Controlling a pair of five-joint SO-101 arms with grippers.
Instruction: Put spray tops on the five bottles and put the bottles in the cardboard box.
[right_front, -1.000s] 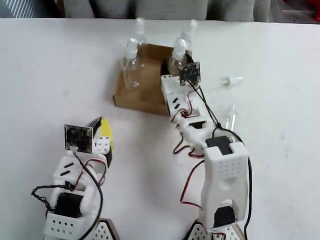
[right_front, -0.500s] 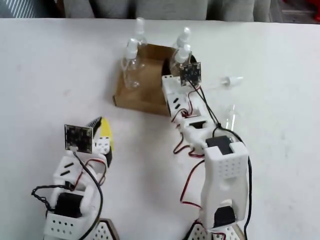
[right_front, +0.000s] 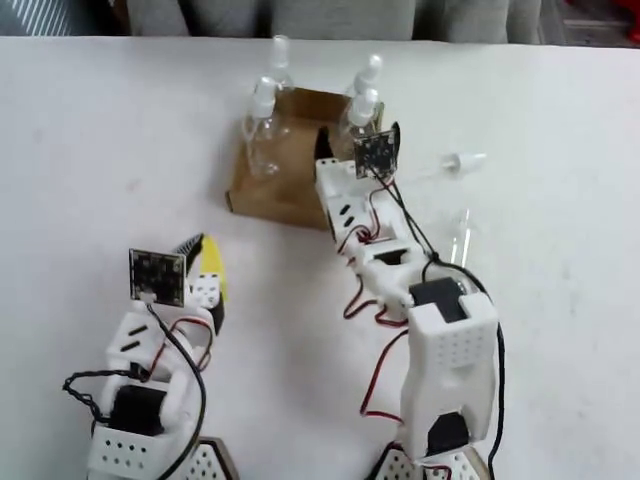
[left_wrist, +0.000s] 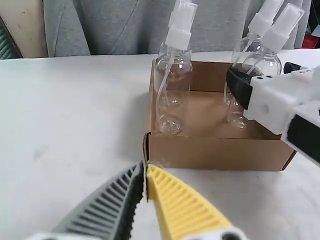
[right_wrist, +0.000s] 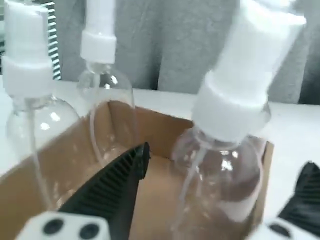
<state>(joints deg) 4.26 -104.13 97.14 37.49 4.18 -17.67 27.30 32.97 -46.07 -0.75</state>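
High view: a brown cardboard box (right_front: 262, 195) sits on the white table (right_front: 100, 130). Clear plastic bottles with white spray tops (right_front: 263, 135) stand upright in it. The far ones are inside the back wall. The right end effector (right_front: 358, 132) is at the box's right side, jaws spread wide on either side of one capped bottle. Its camera board hides that bottle's body. A loose white spray top (right_front: 458, 160) lies on the table beside the box. An uncapped clear bottle (right_front: 461, 235) near it is faint and partly behind the arm's cables. The left end effector (right_front: 205, 262) is well apart from the box.

Left wrist view: the left end effector (left_wrist: 145, 182) has its grey and yellow fingers pressed together, gripping nothing. The right arm's black finger (left_wrist: 240, 87) covers part of the bottles on that side of the box (left_wrist: 215, 150).

Right wrist view: the right end effector (right_wrist: 225, 160) is wide open around one bottle (right_wrist: 235, 190) standing in the box (right_wrist: 30, 200). Contact cannot be made out, and one finger is cut off at the edge.
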